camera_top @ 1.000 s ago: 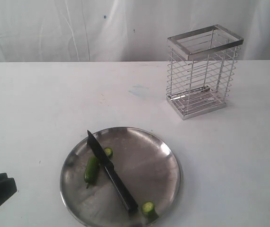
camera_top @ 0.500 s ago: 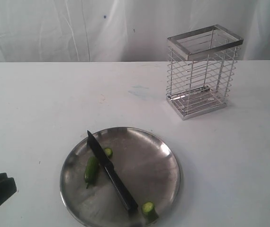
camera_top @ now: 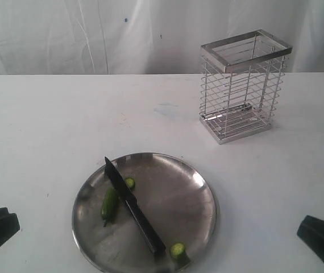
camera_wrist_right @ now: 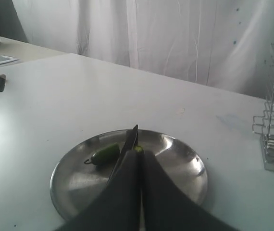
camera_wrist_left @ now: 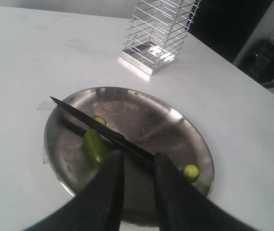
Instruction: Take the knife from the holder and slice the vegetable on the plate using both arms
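A white table [camera_top: 48,125] runs back to a white draped curtain [camera_top: 94,34]. Places below are given relative to the plate [camera_top: 190,170], in the exterior view.

Nearest the camera, at the bottom corners, only dark tips of the arms show. The left gripper [camera_wrist_left: 138,161] sits left of the plate and below it; its wrist view shows the two fingers [camera_wrist_left: 109,192] parted by a narrow gap, holding nothing. The right gripper [camera_wrist_right: 140,156] sits well to the right of the plate; its fingers lie pressed together with nothing between them.

The round steel plate lies at the near middle of the table. On it the black knife [camera_top: 133,209] lies flat and diagonal, its point at the plate's upper left rim and its handle toward the lower right. The vegetable [camera_top: 109,205], a green pepper with its stem, lies just left of the blade, close beside it. A small cut slice [camera_top: 129,183] sits just right of the blade near the tip. A second cut piece [camera_top: 178,250] rests by the handle's end, at the plate's near rim.

Beyond the plate, up and to the right, the chrome wire holder [camera_top: 243,85] stands upright, well apart from it.
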### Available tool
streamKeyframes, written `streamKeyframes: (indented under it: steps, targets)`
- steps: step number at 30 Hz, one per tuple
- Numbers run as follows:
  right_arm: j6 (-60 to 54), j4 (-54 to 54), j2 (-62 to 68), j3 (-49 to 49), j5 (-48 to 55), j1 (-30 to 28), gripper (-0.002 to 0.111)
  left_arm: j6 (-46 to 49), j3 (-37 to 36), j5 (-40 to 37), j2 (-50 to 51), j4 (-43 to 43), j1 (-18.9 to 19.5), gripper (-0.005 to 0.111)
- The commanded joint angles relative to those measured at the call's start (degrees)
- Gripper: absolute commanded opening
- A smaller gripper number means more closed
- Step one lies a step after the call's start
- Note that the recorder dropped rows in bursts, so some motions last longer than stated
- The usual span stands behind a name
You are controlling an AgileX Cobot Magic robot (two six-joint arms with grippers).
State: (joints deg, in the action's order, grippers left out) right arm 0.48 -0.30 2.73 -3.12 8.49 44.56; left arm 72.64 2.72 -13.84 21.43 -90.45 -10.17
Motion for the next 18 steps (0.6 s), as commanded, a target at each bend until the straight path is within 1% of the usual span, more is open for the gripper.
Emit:
streamKeyframes:
  steps: [1,3,11,18]
  targets:
    - [3.81,-0.57,0.07,3.12,-3.75,-0.17,0.000,-0.28,-0.21,-0.54,-0.40,-1.14,-0.22,0.028]
    - [5.45,-0.28,0.07,3.12,-0.35,-1.13,0.000,-0.28,-0.21,-0.54,-0.40,-1.14,-0.22,0.028]
    - [5.55,0.30,0.07,3.12,5.22,-5.50,0.000,-0.28,-0.21,-0.54,-0.40,-1.14,-0.22,0.028]
    - [5.27,0.30,0.07,3.12,5.60,-9.55,0.000,-0.28,-0.21,-0.54,-0.40,-1.14,-0.22,0.028]
